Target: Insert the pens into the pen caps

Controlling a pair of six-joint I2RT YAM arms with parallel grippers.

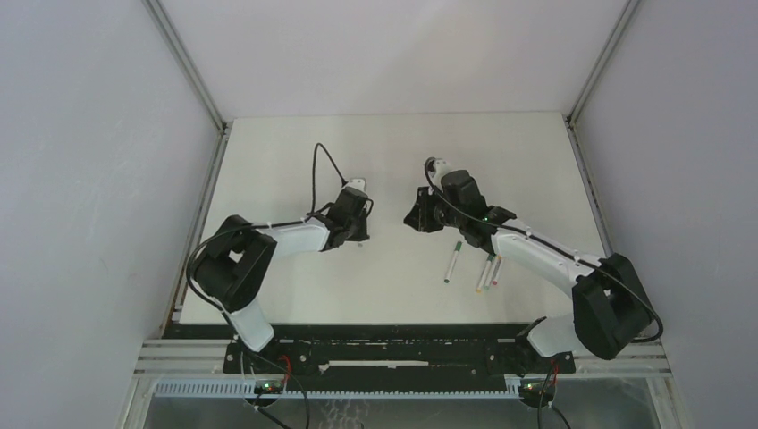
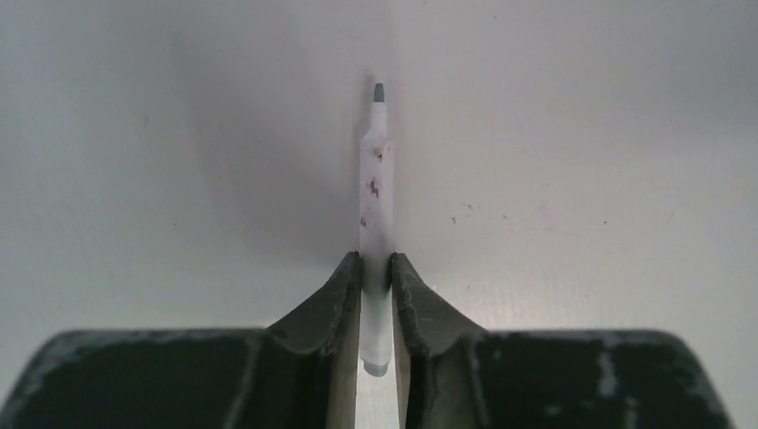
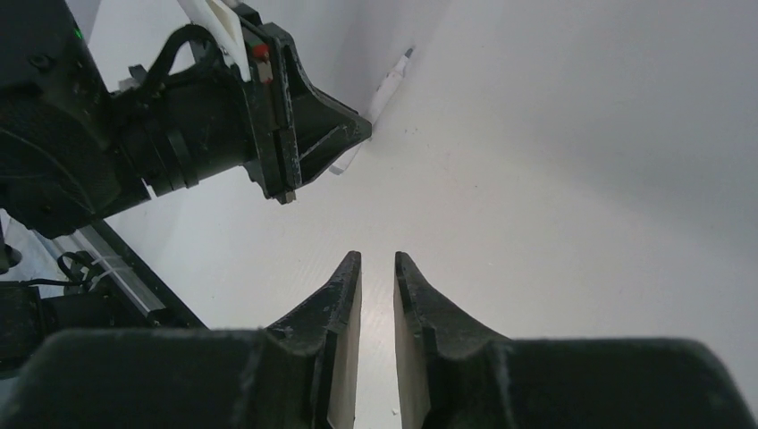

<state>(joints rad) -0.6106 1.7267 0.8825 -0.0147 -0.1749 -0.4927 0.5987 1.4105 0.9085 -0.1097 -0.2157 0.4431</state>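
Note:
My left gripper [image 2: 376,264] is shut on a white pen [image 2: 375,188] whose grey-blue tip [image 2: 379,92] points away from the camera, held down at the table. In the top view the left gripper [image 1: 365,207] faces my right gripper [image 1: 413,217] across a small gap at mid-table. The right gripper [image 3: 378,259] is empty, its jaws a narrow gap apart. The left gripper [image 3: 362,134] with its pen [image 3: 391,82] shows in the right wrist view. Four more pens [image 1: 453,264] [image 1: 486,273] [image 1: 495,270] lie beside the right arm. I see no separate pen caps.
The white table [image 1: 393,143] sits between grey walls with metal corner posts. A black rail [image 1: 384,344] runs along the near edge by the arm bases. The left arm's cable [image 1: 317,170] loops above its wrist.

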